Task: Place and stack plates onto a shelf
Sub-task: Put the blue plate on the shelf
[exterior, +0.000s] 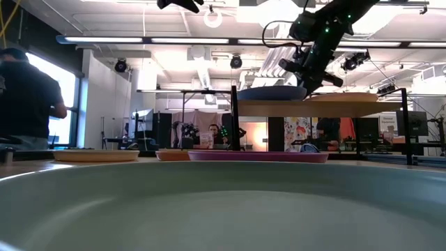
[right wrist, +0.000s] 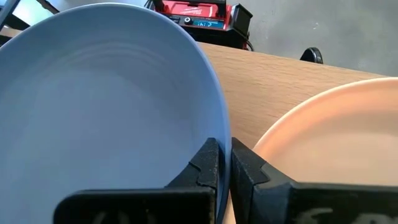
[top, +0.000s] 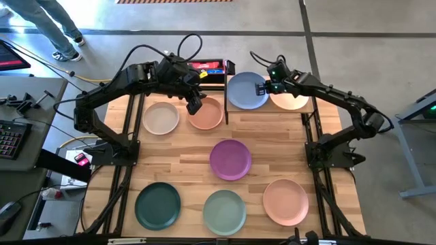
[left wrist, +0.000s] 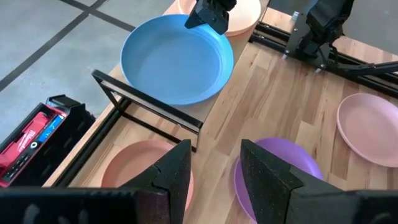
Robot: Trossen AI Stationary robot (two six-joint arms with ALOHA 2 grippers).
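Note:
The blue plate [top: 246,90] lies on the left half of the light-wood shelf [top: 270,111], next to the orange-tan plate [top: 291,101]. My right gripper [top: 262,87] is over the shelf, between these two plates, shut on the blue plate. My left gripper [top: 195,105] hovers open above the salmon plate [top: 206,114], touching nothing. On the table rest the cream plate [top: 161,117], purple plate [top: 230,159], dark green plate [top: 157,205], sage green plate [top: 224,211] and pale pink plate [top: 285,201]. My right gripper pinches the blue plate's rim [right wrist: 219,121] on the side facing the orange-tan plate, with one finger [right wrist: 205,165] inside the plate and the other outside. The fingers come from above, slanting down. The plate sits level at the shelf top [exterior: 272,93]; whether it rests there or is just clear I cannot tell.
A red and black case [top: 208,67] sits beyond the table's far edge, to the left of the shelf. Black posts [top: 225,95] stand at the shelf's corners. Arm base frames flank the table's left and right sides. A person [exterior: 24,104] stands beyond the table on the left.

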